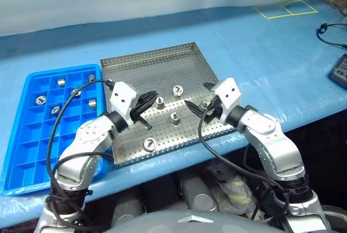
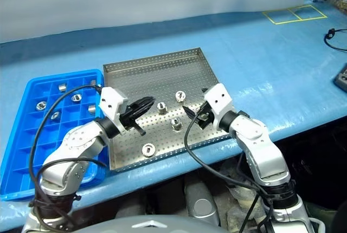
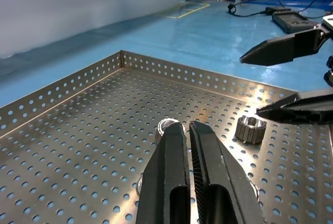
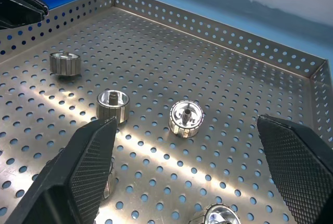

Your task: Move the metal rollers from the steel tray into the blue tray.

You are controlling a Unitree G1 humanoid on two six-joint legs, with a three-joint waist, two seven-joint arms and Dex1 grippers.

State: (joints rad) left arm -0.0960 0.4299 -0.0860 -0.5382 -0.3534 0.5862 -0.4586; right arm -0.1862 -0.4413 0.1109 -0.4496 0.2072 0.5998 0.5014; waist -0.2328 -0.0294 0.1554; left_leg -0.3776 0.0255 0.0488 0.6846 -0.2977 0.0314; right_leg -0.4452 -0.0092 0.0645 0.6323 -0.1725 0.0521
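While both arms hang over the steel tray, nothing is gripped by either. Left pincer is shut tight, fingers pressed together w/ no gap and nothing between them, tips over the tray's left-middle area, just left of one roller. Right pincer is spread wide, empty, tips pointing left toward tray centre; its two fingers stand well apart w/ rollers lying between and beyond them on the tray floor.

Steel tray sits mid-scene on the light-blue surface, near edge close to the surface's near edge. Metal rollers left in it: one far-centre, one just by the left pincer's tips, one centre, one near-left close to the near rim, plus one partly hidden at the right pincer. All apart from each other, resting on the perforated floor; upright vs tilted hard to tell for most, though the right wrist view shows at least two standing on end w/ hollow top up.

Blue tray lies just left of the steel tray, edges about touching. Several rollers already in its far compartments, one per cell, e.g.; near rows partly hidden by the left arm. Black cable and yellow tape marks at far right.
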